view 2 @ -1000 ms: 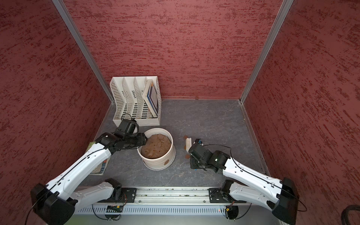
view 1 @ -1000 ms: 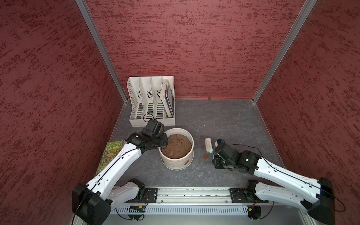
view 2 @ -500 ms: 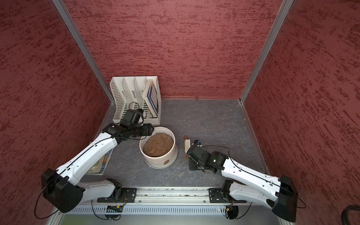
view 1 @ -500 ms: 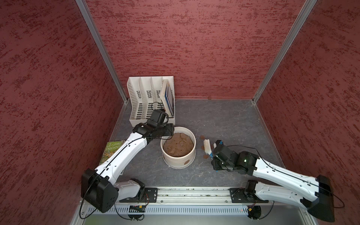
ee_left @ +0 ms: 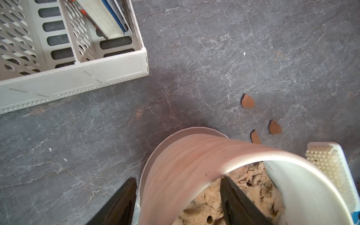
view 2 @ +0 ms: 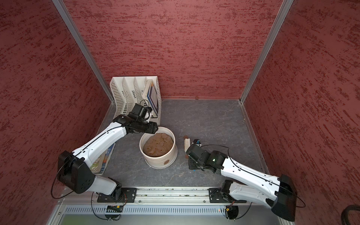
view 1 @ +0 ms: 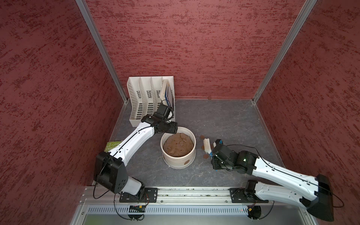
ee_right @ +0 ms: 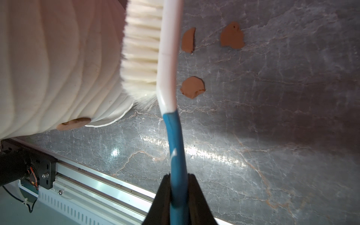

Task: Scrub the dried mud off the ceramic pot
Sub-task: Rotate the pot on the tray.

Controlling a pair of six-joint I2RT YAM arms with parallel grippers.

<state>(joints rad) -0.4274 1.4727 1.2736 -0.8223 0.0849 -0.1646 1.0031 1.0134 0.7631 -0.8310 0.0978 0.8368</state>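
Note:
The ceramic pot [view 1: 179, 163] [view 2: 158, 161] stands mid-floor, cream and ribbed, with a lumpy brown mound inside. One patch of dried mud [view 1: 187, 161] [ee_right: 74, 123] sticks low on its near wall. Loose flakes [ee_right: 192, 87] [ee_left: 247, 101] lie on the floor to its right. My left gripper [view 1: 172, 131] [ee_left: 178, 178] is open at the pot's far-left rim, one finger outside the wall [ee_left: 185, 165] and one inside. My right gripper [view 1: 212, 155] [ee_right: 178, 176] is shut on the blue handle of a white brush [view 1: 206, 145] [ee_right: 167, 48], whose bristles are just off the pot's right side.
A white slotted file rack [view 1: 144, 97] holding books stands in the back left corner, close behind my left wrist. A green book [view 1: 113, 146] lies on the floor under my left arm. The metal rail [view 1: 185, 194] runs along the front edge. Red walls close in three sides.
My left gripper has swung from the pot's left side round to its far-left rim, and its jaws have widened. The right arm and brush have barely shifted.

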